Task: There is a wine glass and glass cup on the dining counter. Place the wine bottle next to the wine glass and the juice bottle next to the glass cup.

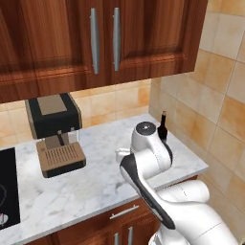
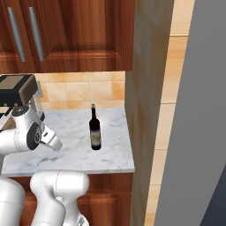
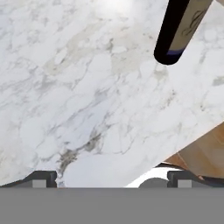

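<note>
The wine bottle (image 1: 162, 127) (image 2: 95, 130) is tall and near-black and stands upright near the right end of a marble worktop (image 1: 91, 184). In the hand view its base (image 3: 179, 28) shows at the top right. My gripper (image 3: 113, 181) looks down on the marble short of the bottle, close to the worktop's front edge. It is open, its two dark fingertips (image 3: 41, 179) wide apart with nothing between them. The wine glass, glass cup, juice bottle and dining counter are out of view.
A black and brown coffee machine (image 1: 53, 122) (image 2: 17, 90) stands at the back left of the worktop. A black hob (image 1: 7, 186) lies at the far left. Wood cabinets (image 1: 95, 38) hang above, and a tiled wall (image 1: 210, 95) closes the right end.
</note>
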Controlling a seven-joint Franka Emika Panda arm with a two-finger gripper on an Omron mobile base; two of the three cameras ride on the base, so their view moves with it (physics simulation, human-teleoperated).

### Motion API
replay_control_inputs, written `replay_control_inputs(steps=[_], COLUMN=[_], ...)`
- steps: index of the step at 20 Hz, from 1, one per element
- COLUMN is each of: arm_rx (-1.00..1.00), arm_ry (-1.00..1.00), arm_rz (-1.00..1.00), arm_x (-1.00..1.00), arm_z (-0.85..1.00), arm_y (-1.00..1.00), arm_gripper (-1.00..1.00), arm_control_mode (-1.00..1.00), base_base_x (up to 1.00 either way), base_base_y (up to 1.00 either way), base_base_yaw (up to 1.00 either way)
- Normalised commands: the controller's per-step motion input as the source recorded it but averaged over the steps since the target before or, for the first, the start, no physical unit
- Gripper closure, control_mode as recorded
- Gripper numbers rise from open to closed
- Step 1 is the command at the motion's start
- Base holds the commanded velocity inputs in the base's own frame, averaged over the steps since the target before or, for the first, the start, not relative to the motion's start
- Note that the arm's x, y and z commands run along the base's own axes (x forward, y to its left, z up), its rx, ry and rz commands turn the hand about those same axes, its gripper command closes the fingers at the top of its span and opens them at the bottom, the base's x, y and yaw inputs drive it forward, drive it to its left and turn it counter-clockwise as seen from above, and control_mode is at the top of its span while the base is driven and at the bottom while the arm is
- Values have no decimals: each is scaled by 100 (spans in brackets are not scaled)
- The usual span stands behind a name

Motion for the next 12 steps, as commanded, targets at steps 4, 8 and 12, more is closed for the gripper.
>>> replay_control_inputs(steps=[4,8,12], arm_rx=[-4,-7,-13], arm_ry=[-15,-25,-22], arm_rz=[-13,-3,-5], arm_x=[12,13,23], arm_z=[14,8,3], arm_y=[0,-7,-7], arm_gripper=[-100,-100,-100], arm_control_mode=[-100,-100,-100], base_base_x=[0,0,0], base_base_y=[0,0,0], base_base_yaw=[0,0,0])
